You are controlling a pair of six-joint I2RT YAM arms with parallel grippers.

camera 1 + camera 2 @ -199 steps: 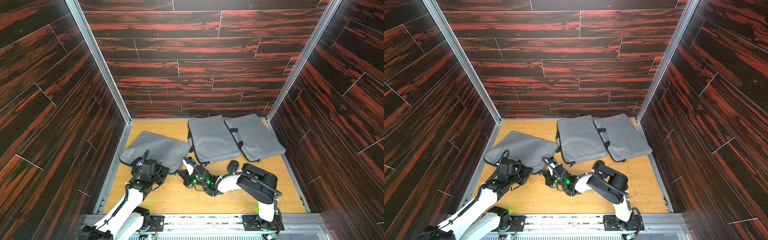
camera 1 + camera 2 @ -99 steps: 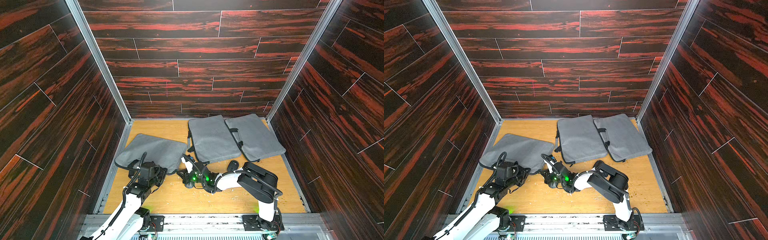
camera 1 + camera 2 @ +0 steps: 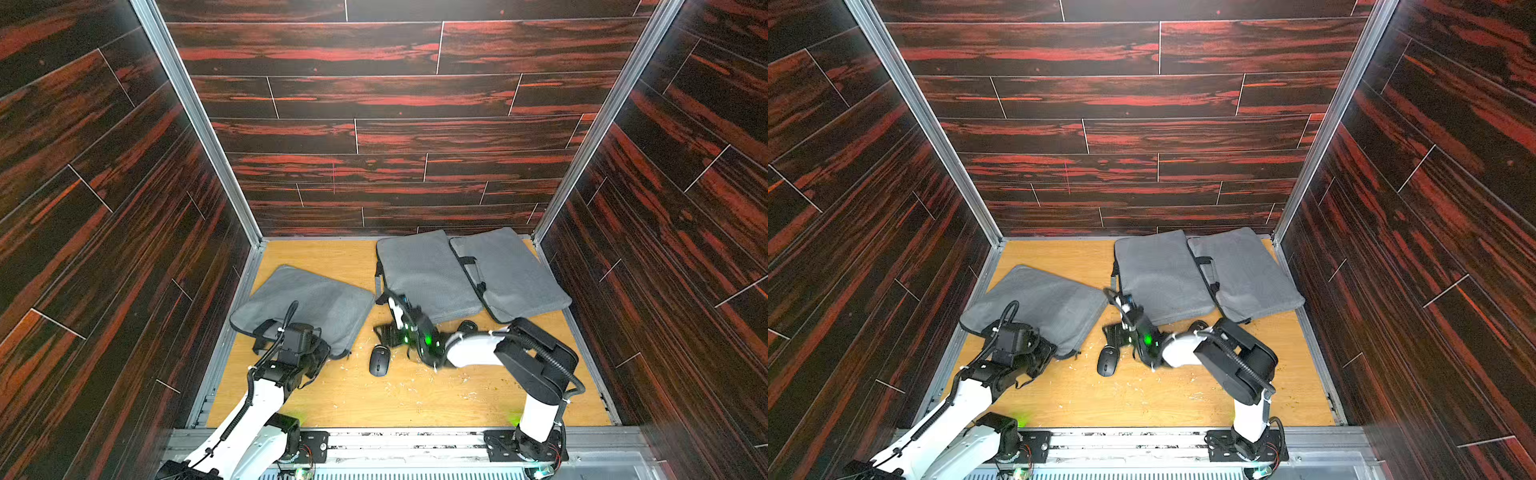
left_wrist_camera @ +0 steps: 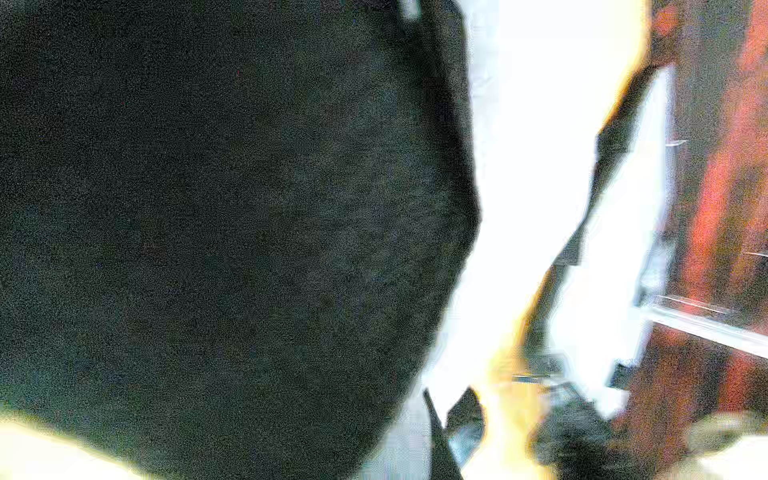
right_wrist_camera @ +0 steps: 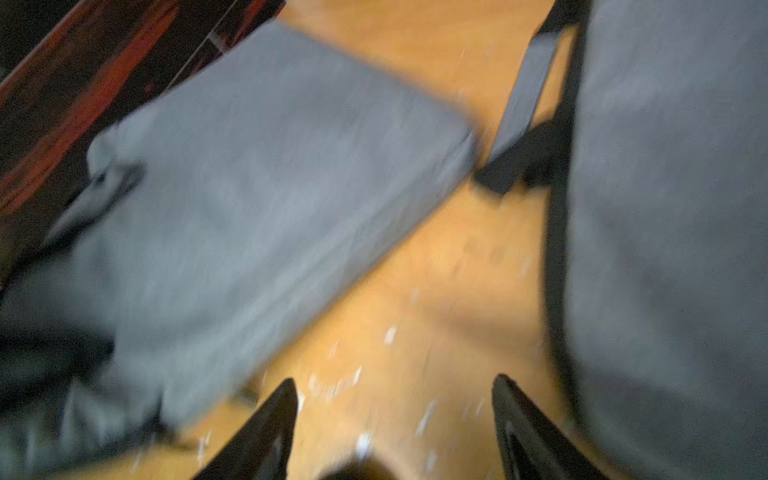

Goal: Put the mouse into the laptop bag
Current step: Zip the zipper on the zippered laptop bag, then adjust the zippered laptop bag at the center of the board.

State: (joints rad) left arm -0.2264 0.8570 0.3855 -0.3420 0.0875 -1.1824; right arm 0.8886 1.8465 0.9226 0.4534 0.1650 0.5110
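Observation:
The black mouse [image 3: 379, 360] [image 3: 1108, 360] lies flat on the wooden floor, just right of the near corner of the left grey laptop bag [image 3: 307, 303] [image 3: 1038, 299] [image 5: 257, 187]. My right gripper [image 3: 388, 332] [image 3: 1118, 332] [image 5: 395, 399] hovers just behind the mouse, blurred, open, with only floor between its fingers [image 5: 278, 419]. My left gripper [image 3: 320, 353] [image 3: 1042, 353] sits at the bag's near edge by its handles. Dark fabric [image 4: 228, 228] fills most of the left wrist view, and the jaws there are too blurred to read.
Two more grey bags [image 3: 424, 274] [image 3: 507, 274] lie at the back right, the middle one [image 5: 665, 249] close beside my right gripper. A second dark mouse [image 3: 467, 326] [image 3: 1198, 325] rests by the right arm. Dark wood walls close in on three sides.
My right gripper has opened and drawn back, leaving the mouse on the floor where it lay. The left bag slid slightly toward the left wall.

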